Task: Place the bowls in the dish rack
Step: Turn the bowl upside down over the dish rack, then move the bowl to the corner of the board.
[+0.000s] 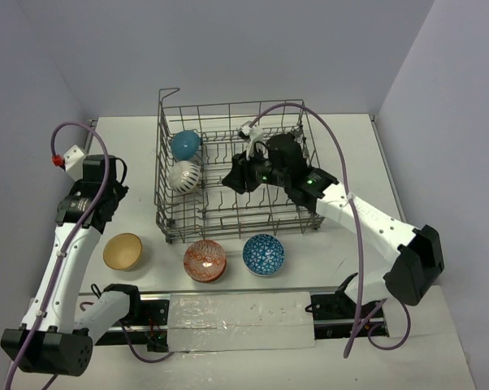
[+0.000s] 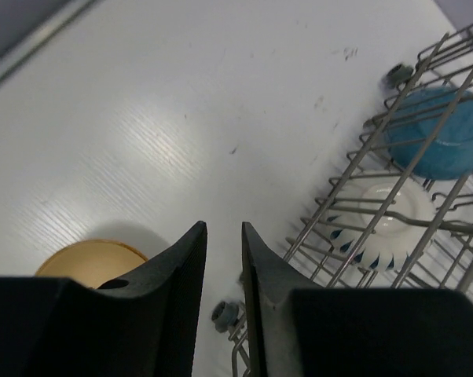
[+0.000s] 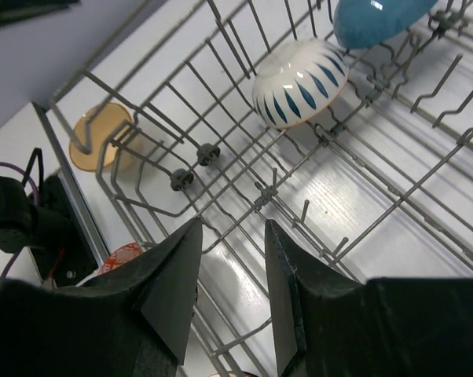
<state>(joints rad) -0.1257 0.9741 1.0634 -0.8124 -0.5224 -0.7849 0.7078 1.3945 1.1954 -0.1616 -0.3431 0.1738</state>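
Tan glaze marks the leftmost bowl (image 1: 123, 251), which sits upright on the counter (image 1: 123, 146) just beneath my left hand (image 2: 223, 228). Its fingers stand slightly parted with nothing between them, and I judge it hangs there because this bowl is its nearest pick. To the right stands the dish rack (image 1: 244, 215), with a teal bowl (image 1: 185, 145) and a white bowl with blue petals (image 1: 184, 175) already tipped on edge between the tines at its left end, propped so they drain and leave room. In front of the rack a red patterned bowl (image 1: 205, 260) and a blue patterned bowl (image 1: 263, 254) wait upright on the counter, side by side. My right hand (image 3: 232, 224) hovers over the rack's middle, released and empty, above bare tines. Only the overhead view shows all five bowls and both arms. My left wrist view adds how close the tan bowl lies below my fingers. My right wrist view looks through the wires to the free slots beside the white bowl, which the overhead shows as well.
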